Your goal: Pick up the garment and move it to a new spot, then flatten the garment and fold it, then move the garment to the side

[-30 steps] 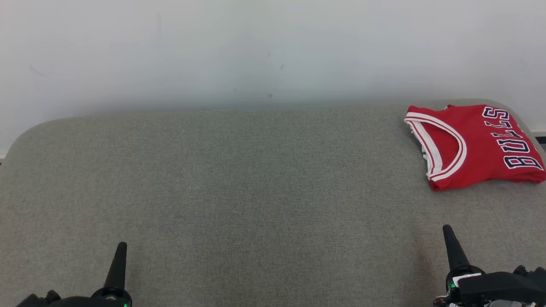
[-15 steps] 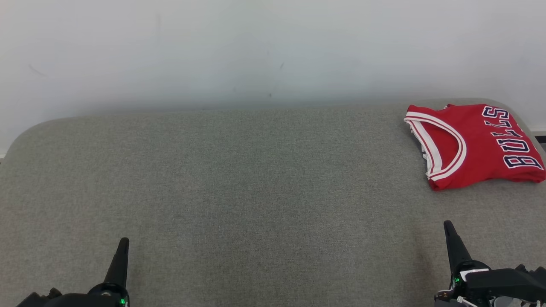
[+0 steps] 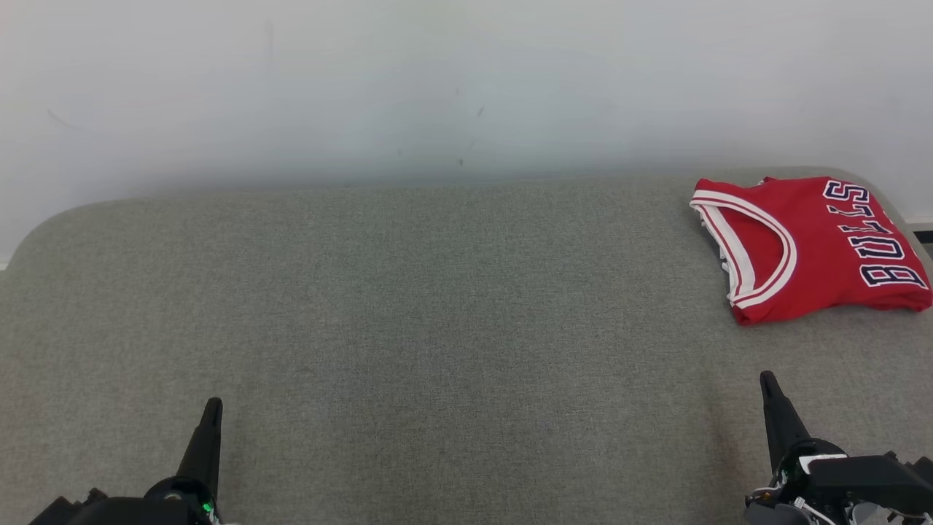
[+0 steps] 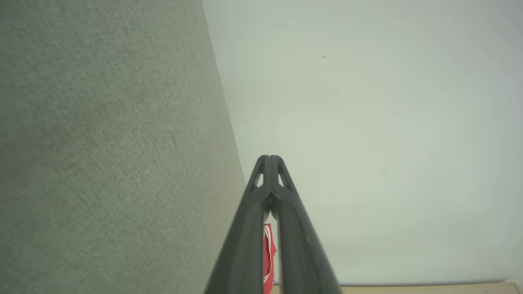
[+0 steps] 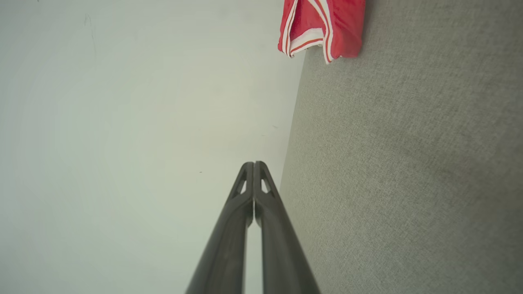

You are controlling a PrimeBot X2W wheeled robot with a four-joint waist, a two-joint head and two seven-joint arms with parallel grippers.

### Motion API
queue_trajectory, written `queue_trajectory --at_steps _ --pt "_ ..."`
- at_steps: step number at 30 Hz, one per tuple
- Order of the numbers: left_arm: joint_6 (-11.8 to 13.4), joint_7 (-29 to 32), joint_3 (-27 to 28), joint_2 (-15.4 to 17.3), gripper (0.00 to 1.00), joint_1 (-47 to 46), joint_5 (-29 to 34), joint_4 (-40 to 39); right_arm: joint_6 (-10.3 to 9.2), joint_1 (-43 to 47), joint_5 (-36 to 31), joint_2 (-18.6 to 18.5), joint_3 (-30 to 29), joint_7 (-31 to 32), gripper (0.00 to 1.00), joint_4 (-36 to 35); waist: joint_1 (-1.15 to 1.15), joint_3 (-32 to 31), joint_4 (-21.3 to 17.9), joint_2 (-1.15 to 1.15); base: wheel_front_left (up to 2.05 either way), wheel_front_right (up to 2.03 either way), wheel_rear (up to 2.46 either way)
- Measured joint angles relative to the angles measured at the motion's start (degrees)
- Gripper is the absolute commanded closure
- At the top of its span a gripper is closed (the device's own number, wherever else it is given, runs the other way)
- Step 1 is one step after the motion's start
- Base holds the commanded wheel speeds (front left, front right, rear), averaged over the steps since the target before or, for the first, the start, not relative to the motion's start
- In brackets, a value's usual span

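A folded jersey (image 3: 809, 248) is laid at two o'clock on the grey cushion (image 3: 437, 328), apparently set aside; the left gripper (image 3: 213, 402) at seven and right gripper (image 3: 767, 379) at five are pinched together, empty.

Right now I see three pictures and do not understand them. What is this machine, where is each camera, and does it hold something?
It is a robot with two arms. The wide picture comes from its head, looking down on a grey padded surface. The dark spikes at the bottom are its left gripper and right gripper, both shut and holding nothing. The other two pictures come from wrist cameras, looking along each gripper. A folded red jersey lies at the far right, touched by neither gripper.
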Motion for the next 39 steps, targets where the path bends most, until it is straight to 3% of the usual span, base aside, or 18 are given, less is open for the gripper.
queue_trajectory --at_steps 16,39 --pt "-0.37 1.49 0.13 -0.09 1.0 -0.65 -5.88 0.14 0.0 -0.6 5.93 0.26 -0.78 1.54 1.0 -0.02 0.0 0.11 -0.08 0.0 0.0 0.0 0.0" --pt "-0.43 1.49 0.14 -0.1 1.0 -0.68 -5.88 0.15 0.0 -0.64 5.92 0.34 -0.94 1.72 1.0 -0.03 -0.01 0.11 -0.08 0.0 0.0 0.0 0.0"
